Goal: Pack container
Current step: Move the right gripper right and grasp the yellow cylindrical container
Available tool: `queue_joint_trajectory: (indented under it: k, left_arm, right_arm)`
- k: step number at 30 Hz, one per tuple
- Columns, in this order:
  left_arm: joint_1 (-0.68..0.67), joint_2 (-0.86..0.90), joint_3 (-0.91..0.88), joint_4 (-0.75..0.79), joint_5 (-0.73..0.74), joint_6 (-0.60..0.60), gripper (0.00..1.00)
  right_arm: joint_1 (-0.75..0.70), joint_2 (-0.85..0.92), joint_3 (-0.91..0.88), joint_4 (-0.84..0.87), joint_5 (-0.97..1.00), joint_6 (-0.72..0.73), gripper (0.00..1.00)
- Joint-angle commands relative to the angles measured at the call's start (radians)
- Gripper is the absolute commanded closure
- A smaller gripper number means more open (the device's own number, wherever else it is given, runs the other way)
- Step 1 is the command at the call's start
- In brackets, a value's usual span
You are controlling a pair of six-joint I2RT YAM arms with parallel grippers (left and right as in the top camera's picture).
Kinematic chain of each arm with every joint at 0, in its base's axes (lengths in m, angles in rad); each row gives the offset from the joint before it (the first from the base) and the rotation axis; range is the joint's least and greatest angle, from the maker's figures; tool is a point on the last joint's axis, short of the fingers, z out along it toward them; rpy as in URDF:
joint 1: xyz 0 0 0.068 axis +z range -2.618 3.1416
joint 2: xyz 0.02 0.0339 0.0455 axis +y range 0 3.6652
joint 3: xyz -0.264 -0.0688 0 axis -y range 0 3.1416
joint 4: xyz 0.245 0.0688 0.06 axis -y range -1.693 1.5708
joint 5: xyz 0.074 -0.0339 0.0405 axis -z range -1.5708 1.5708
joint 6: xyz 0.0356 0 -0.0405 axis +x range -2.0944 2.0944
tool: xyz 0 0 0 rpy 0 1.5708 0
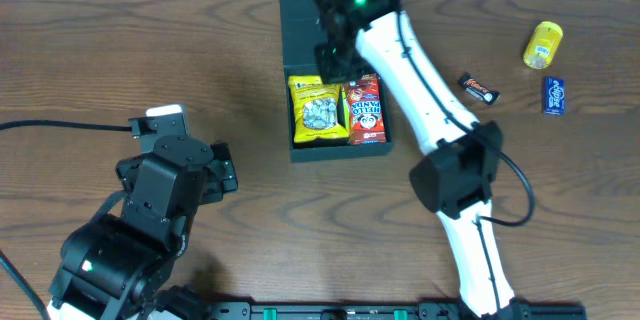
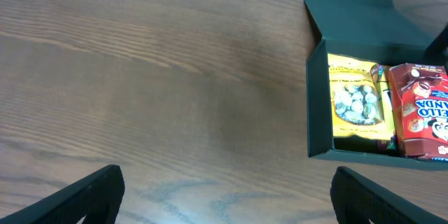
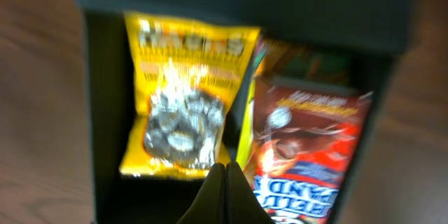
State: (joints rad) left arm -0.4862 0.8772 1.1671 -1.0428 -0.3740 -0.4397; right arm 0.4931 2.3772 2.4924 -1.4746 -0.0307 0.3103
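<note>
right tool [image 3: 225, 173] closed tight, empty, over container [image 1: 298, 35]; left tool [image 2: 227, 196] spread wide.

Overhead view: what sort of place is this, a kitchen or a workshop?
Probably a robotics lab or test bench: a white robot arm and a black robot arm stand at a brown wood-grain table, with a dark charcoal square cardboard box holding a yellow snack bag.
</note>
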Motion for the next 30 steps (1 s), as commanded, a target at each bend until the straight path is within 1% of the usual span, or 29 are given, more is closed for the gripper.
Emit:
queue_joint_trajectory:
  k: [1, 5, 10, 12, 13, 15, 17, 18, 19, 20, 21, 22, 24, 28, 30]
  left_arm:
    - [0.003, -0.001, 0.008, -0.001, -0.018, 0.014, 0.05]
    - [0.003, -0.001, 0.008, -0.001, -0.018, 0.014, 0.04]
    - [0.003, -0.001, 0.008, -0.001, -0.018, 0.014, 0.05]
    - [0.003, -0.001, 0.008, -0.001, -0.018, 0.014, 0.05]
    - [0.003, -0.001, 0.008, -0.001, -0.018, 0.014, 0.05]
    - [0.003, -0.001, 0.008, -0.001, -0.018, 0.014, 0.05]
    - [0.003, -0.001, 0.008, -0.001, -0.018, 0.014, 0.05]
    - [0.003, -0.001, 0.008, -0.001, -0.018, 0.014, 0.05]
    - [0.003, -0.001, 0.008, -0.001, -0.018, 0.014, 0.05]
    - [0.003, -0.001, 0.008, -0.001, -0.018, 0.014, 0.05]
    - [0.003, -0.001, 0.008, -0.001, -0.018, 0.014, 0.05]
    - [0.003, -0.001, 0.008, -0.001, -0.018, 0.014, 0.05]
    - [0.003, -0.001, 0.008, -0.001, -0.018, 0.014, 0.05]
    - [0.003, -0.001, 0.008, -0.001, -0.018, 0.014, 0.05]
    - [0.003, -0.001, 0.008, -0.001, -0.018, 0.014, 0.05]
  right_arm:
    - [-0.069, -0.083, 0.039, 0.031, 0.011, 0.014, 0.98]
    - [-0.17, -0.09, 0.039, 0.06, 0.031, 0.061, 0.94]
    - [-0.316, -0.09, 0.039, 0.097, 0.037, 0.064, 0.91]
    - [-0.369, -0.09, 0.039, 0.114, 0.066, 0.079, 0.88]
    - [-0.402, -0.09, 0.039, 0.122, 0.089, 0.09, 0.85]
    - [-0.457, -0.09, 0.038, 0.137, 0.124, 0.105, 0.72]
    - [-0.508, -0.088, 0.037, 0.16, 0.148, 0.105, 0.66]
    - [-0.533, -0.086, 0.037, 0.174, 0.157, 0.105, 0.61]
    - [-0.55, -0.085, 0.037, 0.185, 0.159, 0.105, 0.51]
    - [-0.57, -0.084, 0.037, 0.2, 0.158, 0.106, 0.44]
    - [-0.587, -0.084, 0.032, 0.214, 0.16, 0.113, 0.34]
    - [-0.603, -0.084, 0.026, 0.23, 0.162, 0.118, 0.27]
    - [-0.639, -0.084, 0.009, 0.272, 0.163, 0.123, 0.17]
    - [-0.679, -0.084, -0.049, 0.354, 0.163, 0.123, 0.1]
    - [-0.701, -0.084, -0.119, 0.425, 0.179, 0.123, 0.08]
